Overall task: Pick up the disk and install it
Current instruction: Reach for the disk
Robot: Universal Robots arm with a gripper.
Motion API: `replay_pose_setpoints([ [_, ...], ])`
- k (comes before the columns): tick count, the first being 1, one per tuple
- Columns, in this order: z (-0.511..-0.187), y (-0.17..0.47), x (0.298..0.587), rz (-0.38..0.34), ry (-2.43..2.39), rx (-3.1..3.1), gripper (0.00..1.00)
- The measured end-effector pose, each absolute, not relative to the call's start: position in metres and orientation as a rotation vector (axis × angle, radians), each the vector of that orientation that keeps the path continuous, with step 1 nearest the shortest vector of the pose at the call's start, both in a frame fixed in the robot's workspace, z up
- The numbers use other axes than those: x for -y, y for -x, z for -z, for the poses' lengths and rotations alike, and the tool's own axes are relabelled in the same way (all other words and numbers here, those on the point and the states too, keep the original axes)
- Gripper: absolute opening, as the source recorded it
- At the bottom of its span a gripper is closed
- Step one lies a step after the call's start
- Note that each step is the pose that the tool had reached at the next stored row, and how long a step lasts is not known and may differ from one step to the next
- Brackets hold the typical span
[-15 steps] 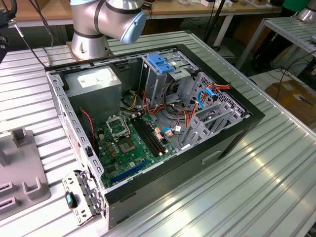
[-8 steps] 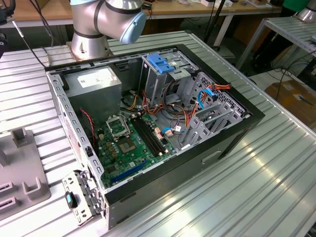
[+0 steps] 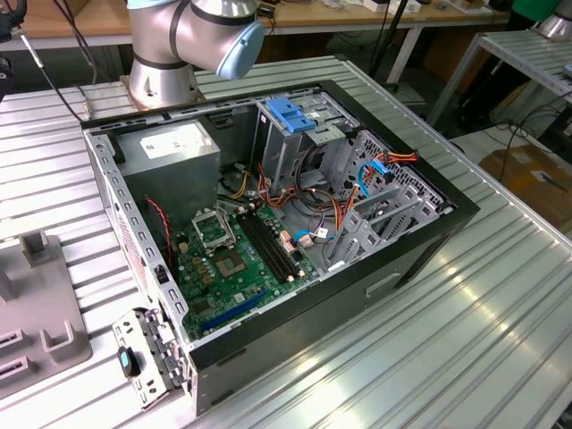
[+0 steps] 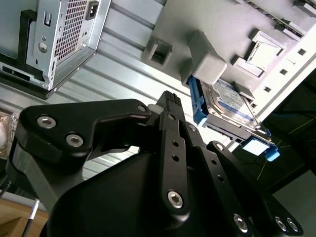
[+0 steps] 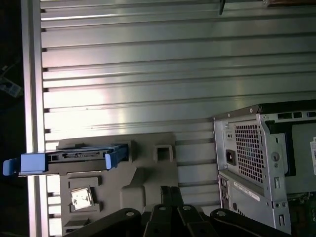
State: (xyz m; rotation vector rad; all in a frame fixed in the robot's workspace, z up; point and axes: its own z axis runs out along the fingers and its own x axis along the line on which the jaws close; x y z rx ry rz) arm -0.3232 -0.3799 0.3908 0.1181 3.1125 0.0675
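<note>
The disk (image 4: 228, 100) lies in a grey fixture plate (image 4: 212, 24) on the ribbed metal table, its white and blue label up and blue rails along its sides. The first wrist view shows the disk (image 5: 74, 157) edge-on, with blue rail ends sticking out. My gripper (image 4: 170, 97) hangs above the table, apart from the disk, a short way off to one side. Its black fingers (image 5: 170, 190) are shut together with nothing between them. In the exterior view the arm's base (image 3: 170, 54) stands behind the open computer case (image 3: 411, 259).
Inside the case are a grey power-supply box (image 3: 170, 147), a metal cage with a blue plastic top (image 3: 290, 114), a green motherboard (image 3: 232, 259) and loose cables. The case's rear panel (image 5: 252, 158) stands beside the fixture (image 3: 36, 304). The table's edge (image 5: 32, 98) is near the disk.
</note>
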Motion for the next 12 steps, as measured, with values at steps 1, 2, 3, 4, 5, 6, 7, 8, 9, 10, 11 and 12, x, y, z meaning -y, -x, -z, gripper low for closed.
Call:
replay_pose_setpoints([
  [1,-0.391,0.323,0.379,-0.068,-0.118,-3.113,0.11],
  [2,-0.391,0.323,0.378,-0.068,-0.118,-3.113,0.11],
  [3,-0.391,0.323,0.376,-0.068,-0.118,-3.113,0.11],
  [4,-0.391,0.323,0.374,-0.068,-0.118,-3.113,0.11],
  [5,-0.391,0.323,0.371,-0.068,-0.118,-3.113,0.11],
  [6,-0.391,0.323,0.370,-0.068,-0.118,-3.112,0.11],
  [7,-0.390,0.323,0.367,-0.068,-0.118,-3.112,0.11],
  [8,-0.390,0.323,0.364,-0.068,-0.118,-3.113,0.11],
  [9,-0.390,0.323,0.362,-0.068,-0.118,-3.113,0.11],
  [10,-0.390,0.323,0.358,-0.068,-0.118,-3.112,0.11],
  [11,-0.390,0.324,0.356,-0.068,-0.118,-3.112,0.11],
  [12,-0.389,0.325,0.356,-0.068,-0.118,-3.112,0.11],
])
